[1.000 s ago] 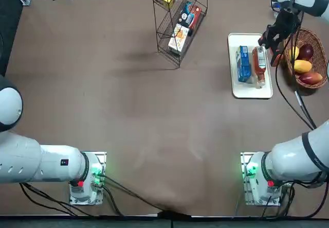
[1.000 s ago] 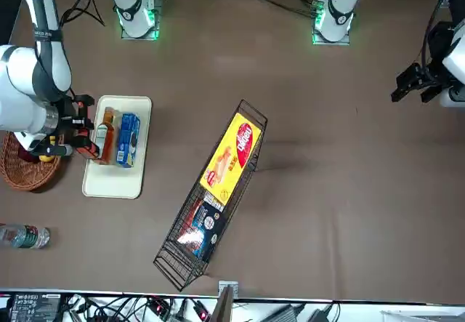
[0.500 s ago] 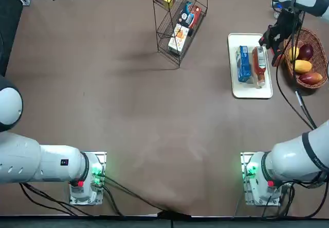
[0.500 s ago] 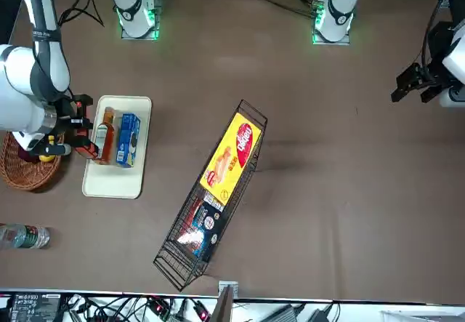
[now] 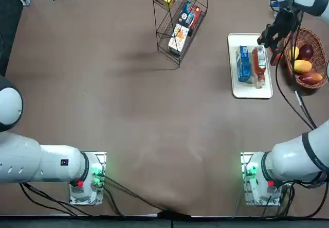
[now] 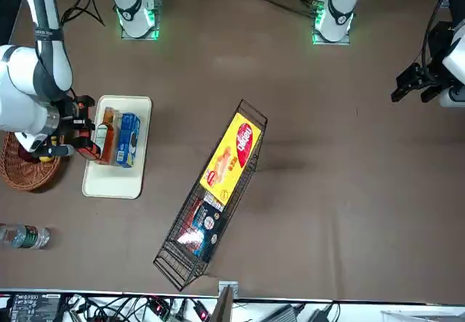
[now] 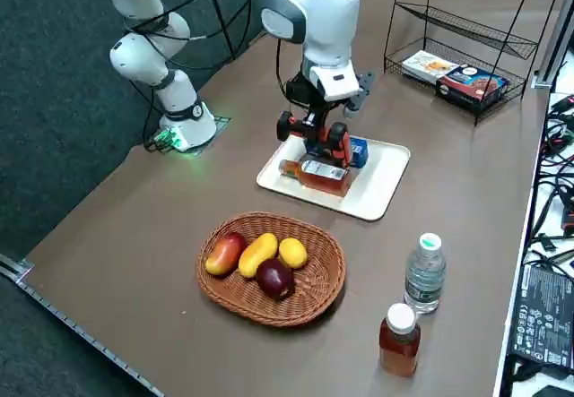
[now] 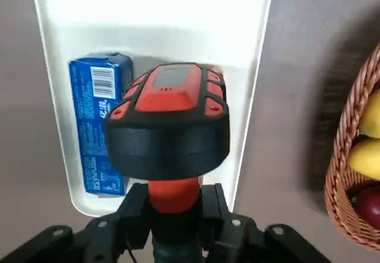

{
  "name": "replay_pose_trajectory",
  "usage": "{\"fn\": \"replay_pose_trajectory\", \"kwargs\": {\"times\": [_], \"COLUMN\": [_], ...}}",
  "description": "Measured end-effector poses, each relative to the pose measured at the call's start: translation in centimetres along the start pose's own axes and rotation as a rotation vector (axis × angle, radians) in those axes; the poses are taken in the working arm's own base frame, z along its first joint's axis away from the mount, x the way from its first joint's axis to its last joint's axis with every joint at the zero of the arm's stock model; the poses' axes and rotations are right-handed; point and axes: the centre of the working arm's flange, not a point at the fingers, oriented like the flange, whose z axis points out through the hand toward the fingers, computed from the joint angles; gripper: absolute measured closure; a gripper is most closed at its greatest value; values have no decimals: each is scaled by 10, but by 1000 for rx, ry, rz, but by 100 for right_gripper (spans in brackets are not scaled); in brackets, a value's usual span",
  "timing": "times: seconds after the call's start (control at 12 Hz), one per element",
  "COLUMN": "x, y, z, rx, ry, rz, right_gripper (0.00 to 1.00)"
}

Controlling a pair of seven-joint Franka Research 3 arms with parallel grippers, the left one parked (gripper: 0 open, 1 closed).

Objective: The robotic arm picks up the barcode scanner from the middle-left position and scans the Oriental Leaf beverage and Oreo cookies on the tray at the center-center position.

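Right gripper (image 8: 176, 206) is closed around the handle of the barcode scanner (image 8: 172, 120), and I hold it over the tray (image 8: 148, 8), its rounded black-and-red head facing the wrist camera. My white robotic arm (image 7: 309, 16) reaches down from the upper center of the right side view.

Going left to right across that same view, I first see a round wicker basket (image 7: 325, 291), left of center in the lower half. It holds a red-and-yellow fruit (image 7: 226, 254), two yellow fruits (image 7: 258, 255) and a dark purple one (image 7: 275, 277).

Near the center of the frame is the flat white tray with rounded corners. The Oriental Leaf beverage (image 7: 325, 175), a reddish-brown drink with a white label, lies on its side there. Just beside it lie the Oreo cookies (image 7: 359, 152), a blue pack partly hidden by the scanner. I cannot tell whether the scanner touches either item.

At the lower right, an orange-brown bottle (image 7: 400, 348) with a white cap stands upright, near a clear bottle (image 7: 425, 276), also upright. At the upper right stands a black wire rack (image 7: 466, 30) with boxes (image 7: 469, 85) on its lower shelf.
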Motion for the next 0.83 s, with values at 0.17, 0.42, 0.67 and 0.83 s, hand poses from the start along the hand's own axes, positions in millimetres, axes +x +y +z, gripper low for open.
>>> {"fn": "replay_pose_trajectory", "kwargs": {"times": [0.17,0.42,0.67,0.83], "x": [4,10,14,16], "y": [-10,-31,-54,-71], "z": [-11,-28,-32,-36], "rx": [-5,0,46,52], "ry": [23,57,74,85], "rz": [-16,-44,-59,-81], "right_gripper": [57,57,57,57]}}
